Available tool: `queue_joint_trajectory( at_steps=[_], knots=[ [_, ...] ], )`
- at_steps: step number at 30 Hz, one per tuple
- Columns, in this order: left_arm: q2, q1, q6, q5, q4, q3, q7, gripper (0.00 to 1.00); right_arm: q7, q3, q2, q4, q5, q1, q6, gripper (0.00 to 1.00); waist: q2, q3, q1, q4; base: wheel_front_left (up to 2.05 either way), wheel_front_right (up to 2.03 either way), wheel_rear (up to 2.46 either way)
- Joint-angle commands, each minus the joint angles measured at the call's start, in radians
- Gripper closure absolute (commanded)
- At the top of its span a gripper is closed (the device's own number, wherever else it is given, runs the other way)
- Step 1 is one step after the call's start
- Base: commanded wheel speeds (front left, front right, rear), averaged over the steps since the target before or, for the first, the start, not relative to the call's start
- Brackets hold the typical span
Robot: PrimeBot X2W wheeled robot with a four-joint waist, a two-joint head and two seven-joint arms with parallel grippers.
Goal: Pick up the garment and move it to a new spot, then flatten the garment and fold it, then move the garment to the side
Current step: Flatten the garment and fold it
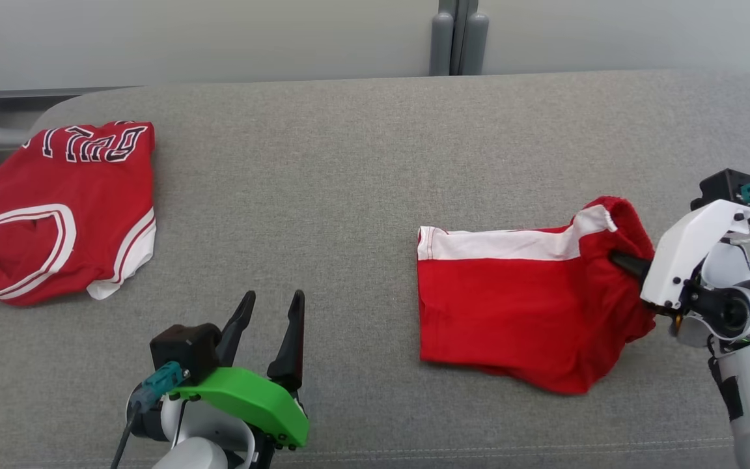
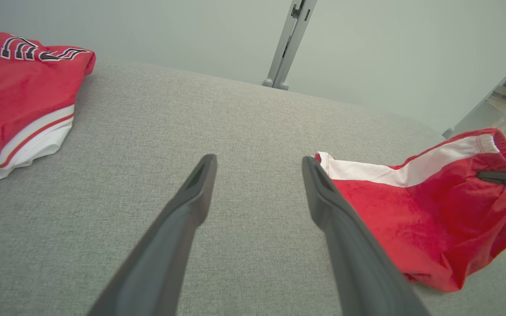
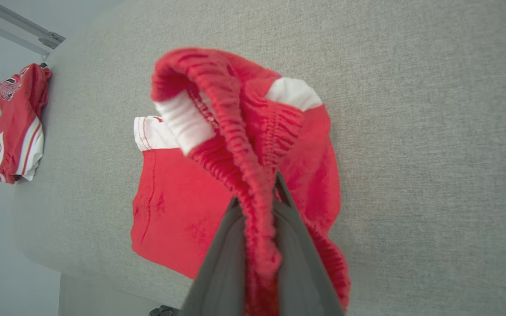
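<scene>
Grey table: we see the red shorts on its right half with the waistband end lifted, and the red jersey far left. Our right gripper is clamped on the waistband. Our left gripper is spread wide and holds nothing.

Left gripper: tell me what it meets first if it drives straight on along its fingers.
Probably only the bare grey cushion between the red jersey and the red shorts; the open left gripper points at neither garment. Depth is unclear.
</scene>
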Motion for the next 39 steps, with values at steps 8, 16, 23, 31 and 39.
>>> queue_joint_trajectory(
  at_steps=[8, 16, 23, 31, 39],
  knots=[
    [-0.013, 0.026, -0.014, -0.008, 0.011, -0.021, 0.002, 0.00, 0.053, -0.062, 0.149, -0.011, -0.109, -0.016, 0.000, 1.00, -0.0001, -0.048, 0.0000, 0.070, 0.00, 0.00, 0.00],
    [-0.033, 0.000, -0.029, 0.000, 0.019, -0.045, 0.010, 0.00, 0.040, -0.089, 0.195, 0.072, -0.218, -0.042, 0.000, 1.00, -0.0001, -0.057, 0.0000, 0.168, 0.00, 0.00, 0.00],
    [-0.051, -0.014, -0.043, 0.005, 0.032, -0.065, 0.008, 0.00, 0.002, -0.102, 0.199, 0.186, -0.259, -0.074, 0.000, 1.00, -0.0001, -0.047, 0.0000, 0.234, 0.00, 0.00, 0.00],
    [-0.067, -0.026, -0.053, -0.002, 0.055, -0.068, 0.000, 0.00, -0.048, -0.100, 0.198, 0.324, -0.301, -0.124, 0.000, 0.75, -0.0001, -0.040, 0.0000, 0.267, 0.00, 0.00, 0.00],
    [-0.060, -0.015, -0.045, -0.010, 0.063, -0.063, -0.002, 0.00, -0.105, -0.059, 0.198, 0.398, -0.276, -0.189, 0.000, 0.00, -0.0001, -0.055, 0.0000, 0.240, 0.00, 0.00, 0.00]
  ],
)
